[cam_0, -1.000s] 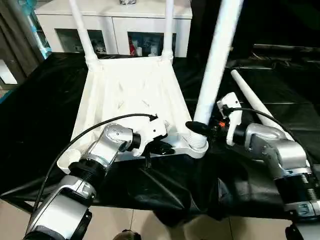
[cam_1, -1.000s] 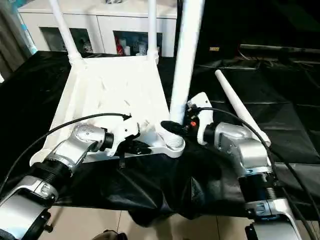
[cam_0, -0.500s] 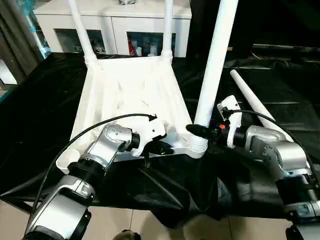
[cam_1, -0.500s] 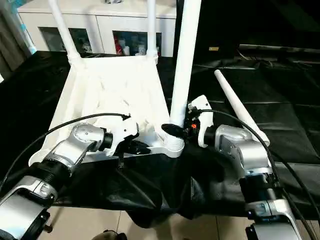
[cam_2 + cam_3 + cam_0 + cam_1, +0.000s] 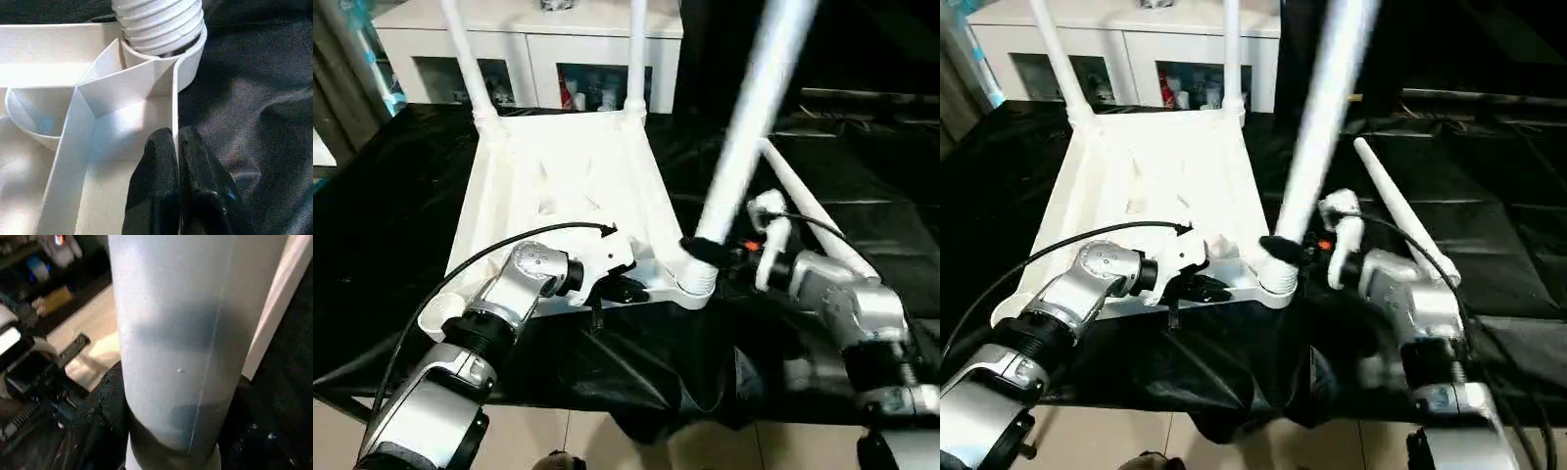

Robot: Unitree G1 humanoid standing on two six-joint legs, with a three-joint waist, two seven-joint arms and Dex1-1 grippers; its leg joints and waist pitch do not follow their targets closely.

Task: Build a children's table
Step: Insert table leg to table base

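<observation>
The white tabletop (image 5: 568, 186) lies underside up on the black-draped work table. Two legs (image 5: 465, 59) (image 5: 636, 49) stand upright in its far corner sockets. A third leg (image 5: 749, 127) sits with its threaded end (image 5: 161, 29) in the near right socket and leans to the right. My right gripper (image 5: 710, 250) is shut on this leg just above the socket, with a finger (image 5: 110, 396) on each side of the tube (image 5: 190, 333). My left gripper (image 5: 626, 291) is shut on the tabletop's near rim (image 5: 177, 161). A fourth leg (image 5: 803, 211) lies loose on the cloth to the right.
The near left corner socket (image 5: 440, 315) holds nothing. A white cabinet (image 5: 558, 59) stands behind the table. The black cloth (image 5: 391, 196) hangs over the front edge above the tiled floor (image 5: 607, 441). A black cable (image 5: 509, 245) arcs over my left forearm.
The top of the held leg has swung to the right, from nearly upright to a clear lean. My right arm has shifted with it. The left gripper stays on the rim.
</observation>
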